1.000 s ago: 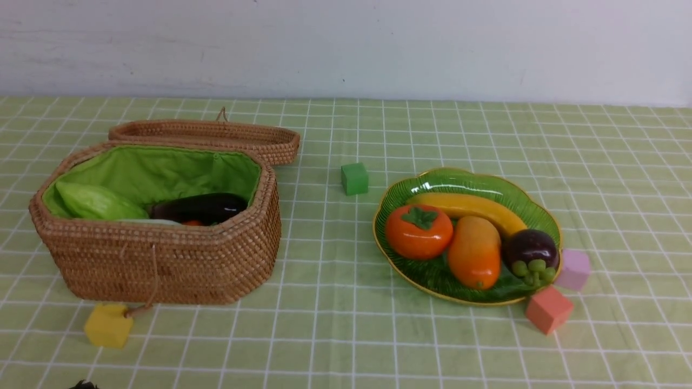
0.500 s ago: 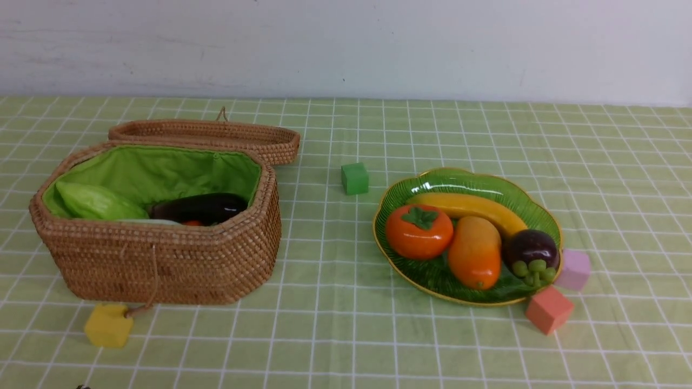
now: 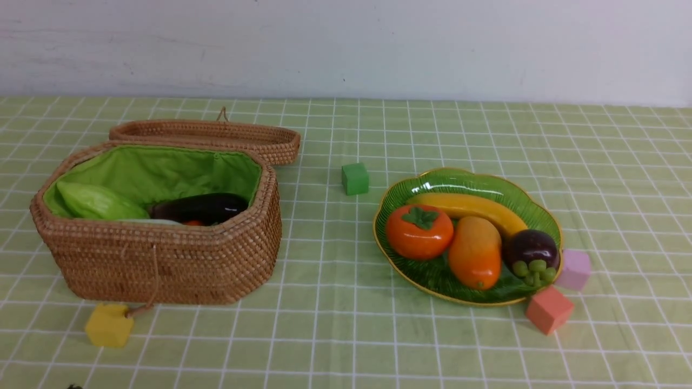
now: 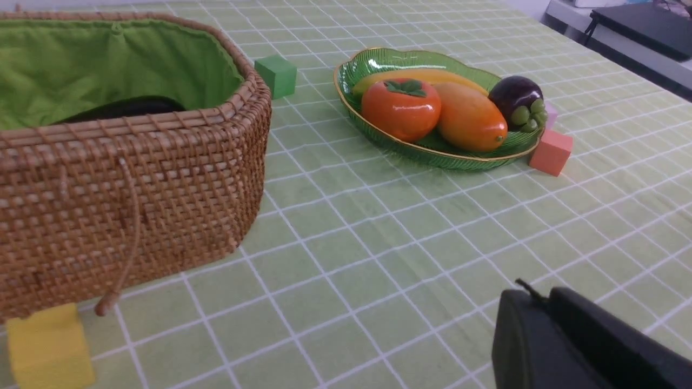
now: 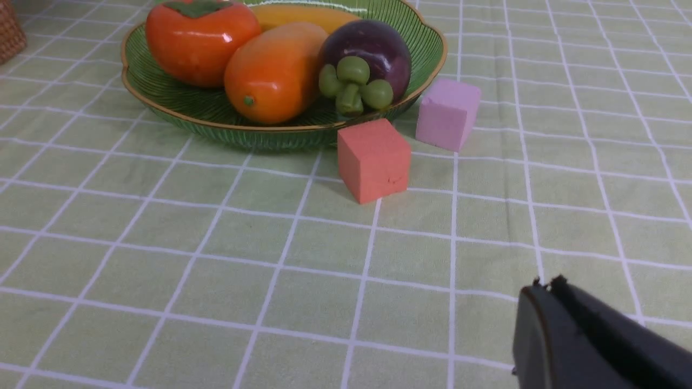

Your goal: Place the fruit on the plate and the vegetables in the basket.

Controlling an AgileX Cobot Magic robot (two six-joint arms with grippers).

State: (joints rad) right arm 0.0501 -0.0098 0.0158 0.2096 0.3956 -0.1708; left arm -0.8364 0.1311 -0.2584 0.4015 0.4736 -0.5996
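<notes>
The wicker basket [image 3: 162, 259] stands open at the left, its lid [image 3: 205, 135] lying back behind it. Inside show a light green gourd [image 3: 94, 202], a dark eggplant [image 3: 200, 207] and an orange sliver of carrot [image 3: 192, 222]. On the green plate [image 3: 448, 175] at the right lie a persimmon [image 3: 419, 232], a mango [image 3: 474, 251], a banana [image 3: 470, 208] and a mangosteen [image 3: 530, 246]. My left gripper [image 4: 540, 294] hangs shut and empty over bare cloth, near the basket's front. My right gripper [image 5: 543, 286] is likewise shut and empty, short of the plate.
Four small cubes lie on the checked cloth: green [image 3: 354, 179] between basket and plate, yellow [image 3: 108, 325] at the basket's front by its cord, salmon [image 3: 548, 309] and lilac [image 3: 574, 268] against the plate's right rim. A dark shelf [image 4: 643, 24] lies beyond the table edge.
A dark bit of the left arm at the bottom left edge of the front view has sunk almost out of sight. Nothing on the table has moved.
</notes>
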